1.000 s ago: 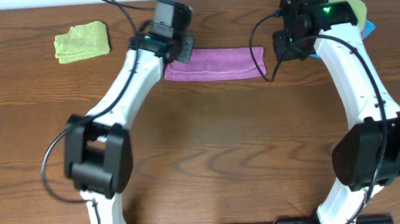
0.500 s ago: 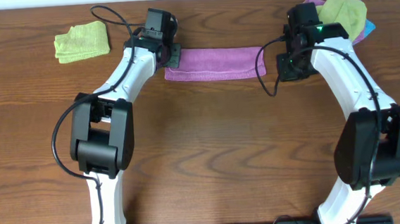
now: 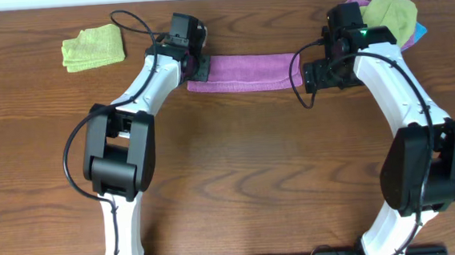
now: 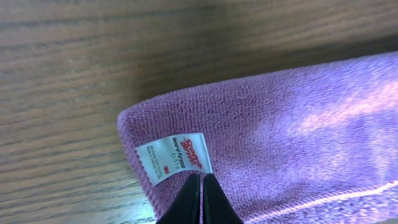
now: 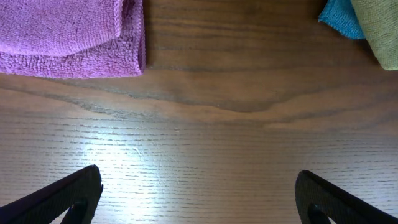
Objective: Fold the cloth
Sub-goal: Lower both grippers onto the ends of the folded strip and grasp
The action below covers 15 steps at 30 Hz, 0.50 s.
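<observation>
I see a brown wood-grain counter (image 3: 238, 167). A purple cloth (image 3: 247, 70) lies on it as a long folded strip near the far edge. A folded yellow-green cloth (image 3: 92, 48) sits at the far left, well apart. At the far right, a green cloth (image 3: 388, 12) is heaped over a blue cloth (image 3: 419, 31).

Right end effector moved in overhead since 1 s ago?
Yes. The right end effector has shifted away from the cloth pile at the far edge, down beside the purple cloth's right end.

fuzzy purple microfibre cloth (image 4: 280, 124), woven white label (image 4: 175, 160), glossy grained wood table (image 5: 205, 155)
</observation>
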Tool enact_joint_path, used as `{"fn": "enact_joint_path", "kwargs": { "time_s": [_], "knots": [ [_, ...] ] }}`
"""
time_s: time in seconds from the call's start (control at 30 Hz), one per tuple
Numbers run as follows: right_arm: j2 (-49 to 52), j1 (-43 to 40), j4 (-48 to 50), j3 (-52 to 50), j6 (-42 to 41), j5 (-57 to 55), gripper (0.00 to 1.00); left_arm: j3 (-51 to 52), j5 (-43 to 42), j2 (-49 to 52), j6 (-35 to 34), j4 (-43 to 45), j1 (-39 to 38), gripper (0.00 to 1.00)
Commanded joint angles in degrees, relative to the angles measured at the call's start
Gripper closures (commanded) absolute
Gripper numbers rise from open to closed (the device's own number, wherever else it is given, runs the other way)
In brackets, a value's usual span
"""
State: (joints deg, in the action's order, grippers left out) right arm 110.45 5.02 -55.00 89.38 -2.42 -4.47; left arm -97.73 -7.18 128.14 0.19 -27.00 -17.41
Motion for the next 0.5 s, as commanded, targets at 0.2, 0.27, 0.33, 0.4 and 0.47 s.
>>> {"fn": "enact_joint_path", "kwargs": {
  "time_s": [0.2, 0.27, 0.33, 0.4, 0.47],
  "knots": [
    [-0.31, -0.02, 0.57, -0.24, -0.94, 0.42, 0.01, 0.07, -0.28, 5.40, -0.24, -0.28, 0.04, 0.94],
    [-0.17, -0.28, 1.31, -0.31, -0.94, 0.42, 0.01, 0.07, -0.28, 5.66, -0.22, -0.31, 0.02, 0.94],
    [0.20, -1.07, 2.78, -0.68, -0.98, 0.48, 0.01, 0.07, -0.26, 5.66, -0.22, -0.15, 0.02, 0.94],
    [1.01, -3.02, 5.11, -1.31, -0.96, 4.61, 0.01, 0.07, -0.28, 5.66, -0.22, -0.24, 0.04, 0.94],
    [2.19, -5.07, 7.52, -1.49, -0.94, 12.33, 0.01, 0.07, -0.28, 5.66, -0.22, -0.39, 0.13, 0.94]
  ]
}}
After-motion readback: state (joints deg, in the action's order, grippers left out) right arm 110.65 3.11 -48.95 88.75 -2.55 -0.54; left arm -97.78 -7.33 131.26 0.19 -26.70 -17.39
